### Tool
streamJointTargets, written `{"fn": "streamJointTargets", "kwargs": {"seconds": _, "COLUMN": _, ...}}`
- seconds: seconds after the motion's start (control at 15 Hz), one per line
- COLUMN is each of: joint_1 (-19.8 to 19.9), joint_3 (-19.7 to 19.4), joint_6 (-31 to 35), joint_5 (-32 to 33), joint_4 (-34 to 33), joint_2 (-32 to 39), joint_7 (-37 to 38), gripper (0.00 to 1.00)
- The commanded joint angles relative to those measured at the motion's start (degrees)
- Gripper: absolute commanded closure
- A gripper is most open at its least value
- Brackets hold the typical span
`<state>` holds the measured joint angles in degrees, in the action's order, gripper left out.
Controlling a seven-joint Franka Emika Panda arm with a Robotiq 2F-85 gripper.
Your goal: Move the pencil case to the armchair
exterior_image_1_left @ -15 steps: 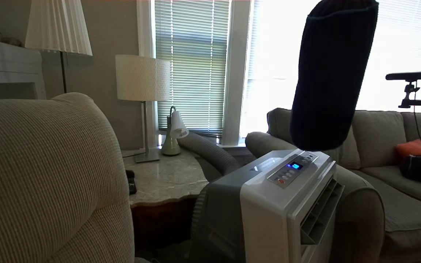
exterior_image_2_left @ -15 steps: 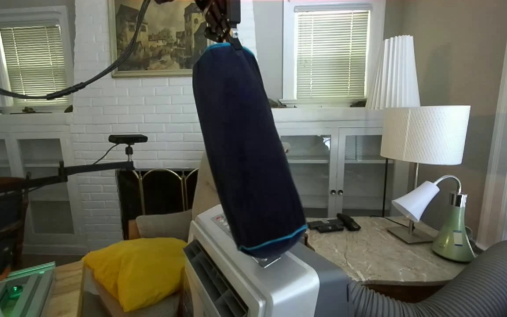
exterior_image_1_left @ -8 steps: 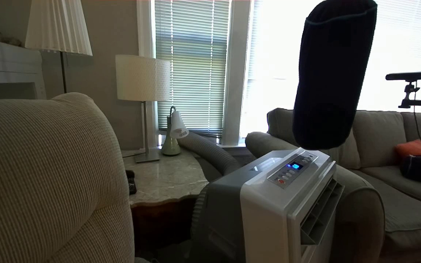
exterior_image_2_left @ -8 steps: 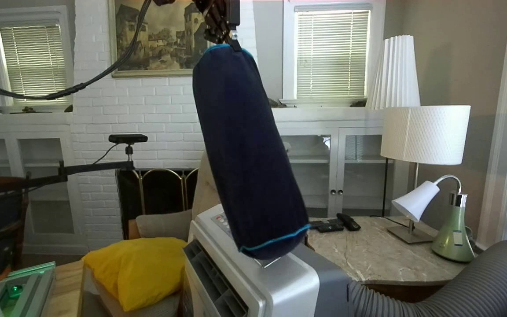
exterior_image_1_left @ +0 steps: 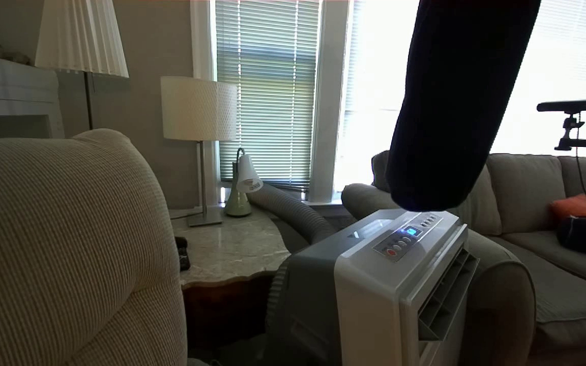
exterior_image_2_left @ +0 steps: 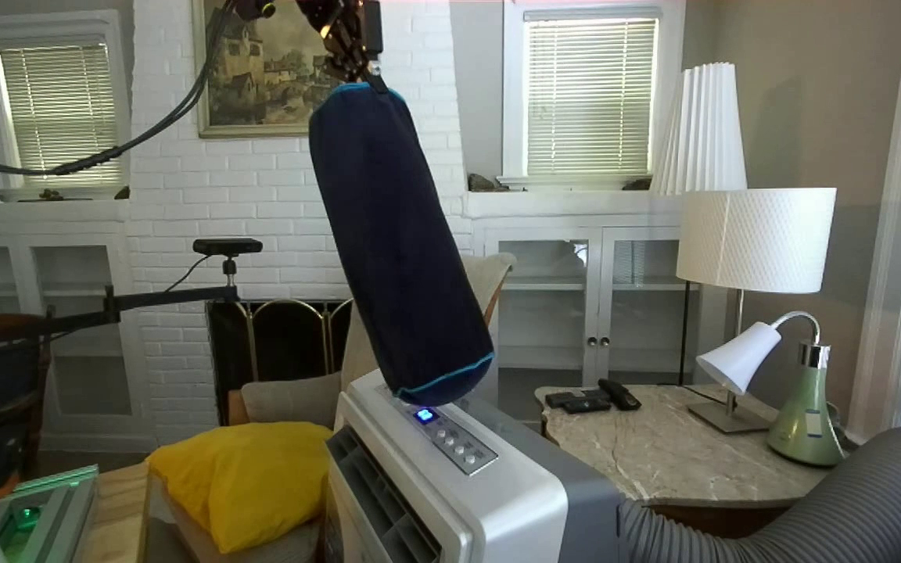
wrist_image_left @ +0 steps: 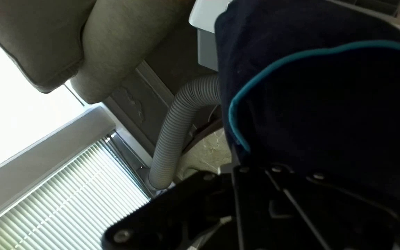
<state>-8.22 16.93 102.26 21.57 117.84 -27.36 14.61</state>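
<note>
The pencil case (exterior_image_2_left: 403,242), a long dark pouch with teal piping, hangs tilted in the air in both exterior views (exterior_image_1_left: 461,101). My gripper (exterior_image_2_left: 376,78) is shut on its upper end. In the wrist view the gripper (wrist_image_left: 238,154) pinches the pouch's edge (wrist_image_left: 290,31); the fingertips are partly hidden in dark fabric. The beige ribbed armchair (exterior_image_1_left: 64,244) fills the left of an exterior view, apart from the pouch. Part of its back (exterior_image_2_left: 360,344) shows behind the air conditioner, with its seat mostly hidden.
A white portable air conditioner (exterior_image_1_left: 374,274) stands under the pouch's lower end. A marble-topped table (exterior_image_2_left: 677,438) holds lamps and remotes. A yellow cushion (exterior_image_2_left: 243,477) lies near the armchair. A grey-olive sofa (exterior_image_1_left: 522,188) holds a red-orange cushion (exterior_image_1_left: 575,208). A camera arm (exterior_image_2_left: 177,297) sticks out.
The pouch and gripper have moved left in an exterior view, uncovering the air conditioner's panel. In an exterior view the pouch looks larger and its top has left the frame. It stays gripped.
</note>
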Motion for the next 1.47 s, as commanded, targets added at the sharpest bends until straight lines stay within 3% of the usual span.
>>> {"fn": "streamJointTargets", "kwargs": {"seconds": 0.0, "joint_1": -2.3, "joint_3": 3.3, "joint_6": -2.2, "joint_5": -2.5, "joint_4": -3.1, "joint_2": -0.6, "joint_7": 2.5, "gripper": 0.99}}
{"fn": "streamJointTargets", "kwargs": {"seconds": 0.67, "joint_1": -4.9, "joint_3": 12.6, "joint_6": -0.7, "joint_5": -1.5, "joint_4": -12.0, "joint_2": 6.1, "joint_7": 8.8, "gripper": 0.99}}
{"fn": "streamJointTargets", "kwargs": {"seconds": 1.4, "joint_1": -9.0, "joint_3": 16.3, "joint_6": 7.7, "joint_5": -1.4, "joint_4": -19.4, "joint_2": 19.8, "joint_7": 13.7, "gripper": 0.99}}
